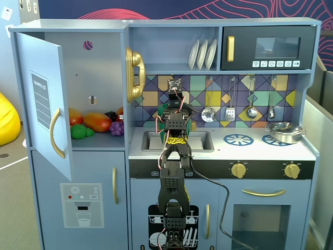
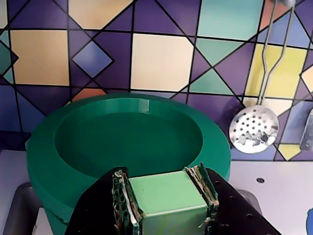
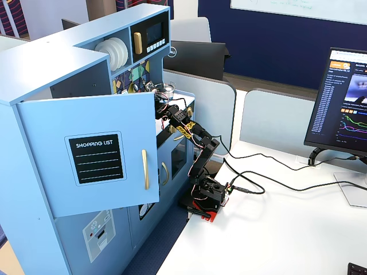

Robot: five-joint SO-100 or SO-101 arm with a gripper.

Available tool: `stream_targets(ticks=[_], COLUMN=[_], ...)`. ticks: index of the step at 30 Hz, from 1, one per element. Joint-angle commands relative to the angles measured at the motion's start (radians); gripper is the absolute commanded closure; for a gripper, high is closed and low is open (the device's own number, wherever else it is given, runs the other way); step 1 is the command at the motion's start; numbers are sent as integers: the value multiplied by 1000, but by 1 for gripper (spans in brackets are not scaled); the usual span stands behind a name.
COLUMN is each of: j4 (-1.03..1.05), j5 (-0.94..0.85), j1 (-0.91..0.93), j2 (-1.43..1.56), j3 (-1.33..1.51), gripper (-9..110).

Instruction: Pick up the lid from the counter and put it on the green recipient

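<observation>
In the wrist view my gripper (image 2: 161, 175) is shut on the light-green squarish knob (image 2: 166, 196) of the dark-green round lid (image 2: 127, 132). The lid is held level in front of the tiled back wall. Under the lid's rim at the lower left a second dark-green edge (image 2: 51, 213) shows, which looks like the green pot's wall. I cannot tell whether the lid rests on it. In a fixed view the gripper (image 1: 174, 110) is at the back of the counter behind the sink, with a bit of green (image 1: 162, 111) beside it; the arm hides the rest.
The sink (image 1: 200, 140) lies in front of the gripper. Blue burner rings (image 1: 238, 139) and a shiny silver pot (image 1: 283, 132) are to the right. A skimmer (image 2: 254, 129) and other utensils hang on the wall. The cupboard door (image 1: 44, 104) stands open at the left, with toy fruit (image 1: 96, 122) inside.
</observation>
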Motion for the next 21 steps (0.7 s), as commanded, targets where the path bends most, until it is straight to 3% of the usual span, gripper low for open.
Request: stream_targets(ticks=[1, 21], j4=[-20, 12], j5=[-17, -40], j1=[-15, 11], j2=[6, 63], j3=[-71, 21], gripper=[101, 100])
